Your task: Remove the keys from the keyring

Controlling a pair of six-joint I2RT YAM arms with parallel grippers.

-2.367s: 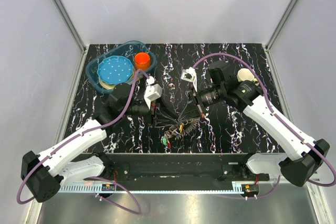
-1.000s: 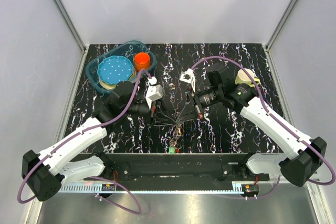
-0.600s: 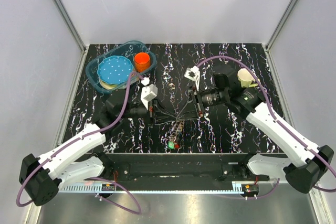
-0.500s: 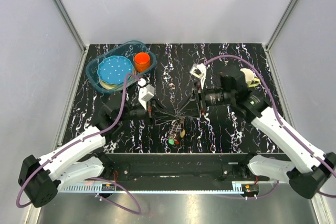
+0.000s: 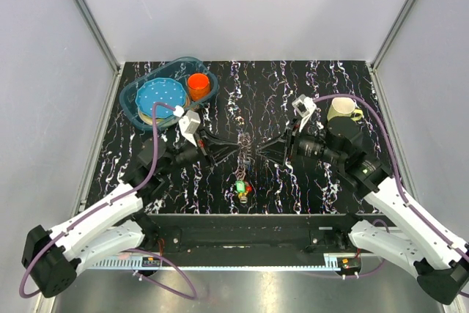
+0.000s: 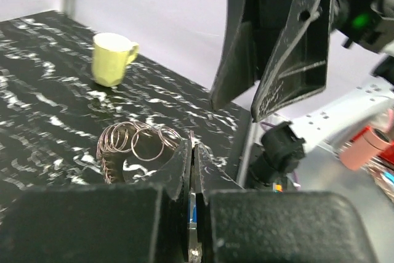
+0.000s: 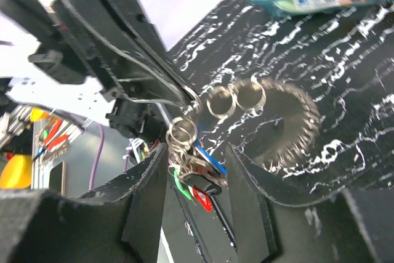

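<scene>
Silvery-grey metal is what you are working with: the keyring's coiled band curves round like a toothed wheel, blurred in the right wrist view, and more of it shows as several thin wire loops bunched beside that. A green piece [image 7: 183, 188], a red one [image 7: 203, 200] and a blue one [image 7: 209, 157] belong to the same bunch. From above, you can see the bunch over the middle of the black marbled counter [image 5: 322, 86], between the tips of both arms, with the coloured pieces [image 5: 240, 190] nearer the front edge. Your left fingers [image 6: 175, 167] are pressed together, pinching a wire loop of the coiled keyring, and the other wire loops [image 6: 132, 143] sit just to one side of them. Your right fingers [image 7: 148, 195] stand spread, with the bunch just beyond their tips; whether either finger touches the metal cannot be told. A pale yellow mug [image 6: 112, 58] stands upright on the counter, well apart from the bunch. At the far left sits a clear tub [image 5: 132, 100] holding a blue dotted plate [image 5: 158, 97].
</scene>
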